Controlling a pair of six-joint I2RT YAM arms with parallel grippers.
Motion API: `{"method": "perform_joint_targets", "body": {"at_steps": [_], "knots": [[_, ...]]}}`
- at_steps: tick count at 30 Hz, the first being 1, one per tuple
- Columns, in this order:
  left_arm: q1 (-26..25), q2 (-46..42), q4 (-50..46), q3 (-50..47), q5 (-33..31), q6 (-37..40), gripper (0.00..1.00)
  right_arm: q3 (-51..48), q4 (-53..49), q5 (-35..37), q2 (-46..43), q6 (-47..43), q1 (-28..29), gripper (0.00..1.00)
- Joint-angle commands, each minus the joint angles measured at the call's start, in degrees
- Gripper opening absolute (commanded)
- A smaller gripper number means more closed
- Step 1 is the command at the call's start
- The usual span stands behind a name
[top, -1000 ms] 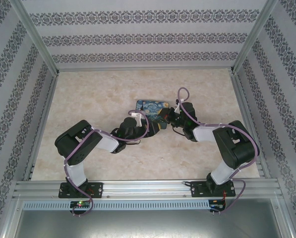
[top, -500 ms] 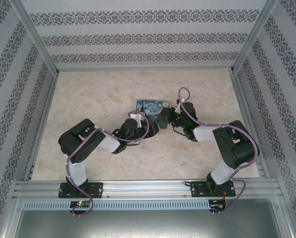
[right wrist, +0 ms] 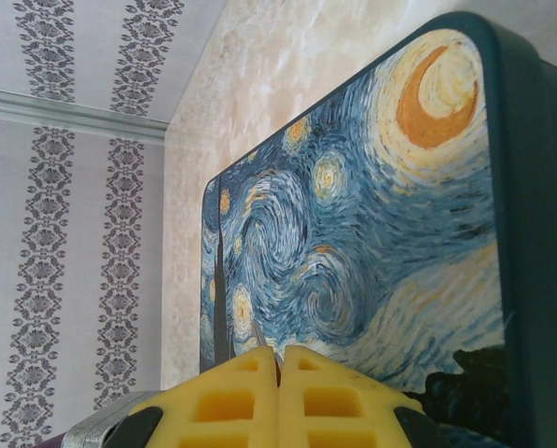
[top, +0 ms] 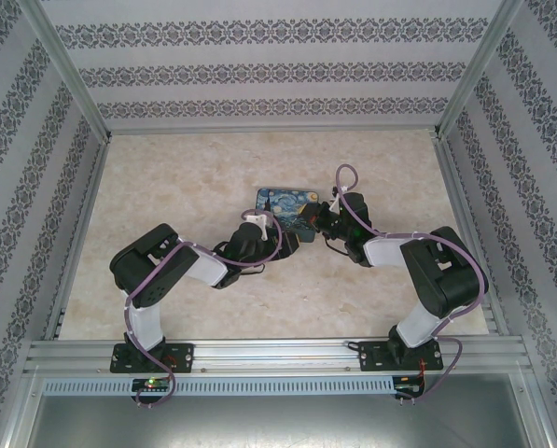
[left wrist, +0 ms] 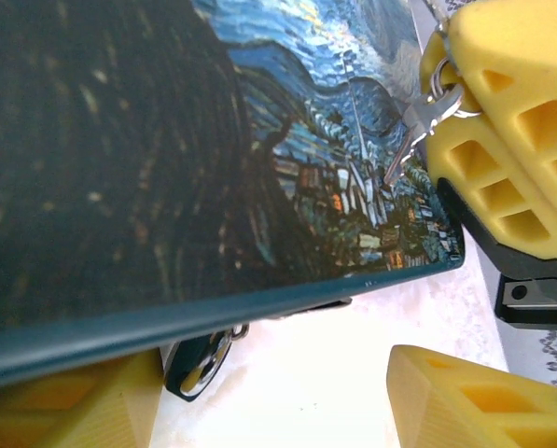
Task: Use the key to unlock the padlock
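Marble table (top: 166,187) between patterned walls (top: 35,187), tin (top: 280,202) at centre, right gripper (right wrist: 280,359) pinching key (left wrist: 413,131) over it, left gripper (left wrist: 273,383) spread, padlock (left wrist: 199,362) near it at tin's edge

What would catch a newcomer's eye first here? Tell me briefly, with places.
The tin box painted with a blue night sky, yellow swirls and a crescent moon stands out in the middle of the pale table. The right gripper has its yellow fingers shut on the small thin metal key, held just above the lid. At the box's front edge sits the tiny blue-teal padlock, between the fingers of the open left gripper.
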Motion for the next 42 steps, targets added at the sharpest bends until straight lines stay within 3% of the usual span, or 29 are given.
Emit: {"method": "perform_joint_targets", "body": {"at_steps": [1, 13, 20, 31, 42], "knots": [[-0.38, 0.93, -6.89, 1.3, -5.68, 5.28, 0.63, -1.67, -0.71, 0.22, 1.49, 0.1, -0.24, 0.0], [-1.09, 2.62, -5.79, 2.08, -6.66, 5.86, 0.53, -1.67, -0.57, 0.13, 1.48, 0.27, -0.25, 0.0], [-1.09, 3.57, -5.25, 1.77, -6.82, 5.33, 0.38, -1.67, -0.5, 0.06, 1.66, 0.31, -0.25, 0.0], [-1.09, 4.42, -5.78, 2.84, -6.51, 5.93, 0.26, -1.85, -0.52, -0.18, 1.67, 0.32, -0.22, 0.0], [-1.09, 4.49, -6.99, 3.78, -6.56, 6.07, 0.23, -1.75, -0.04, -0.31, 2.29, 0.48, -0.35, 0.0]]}}
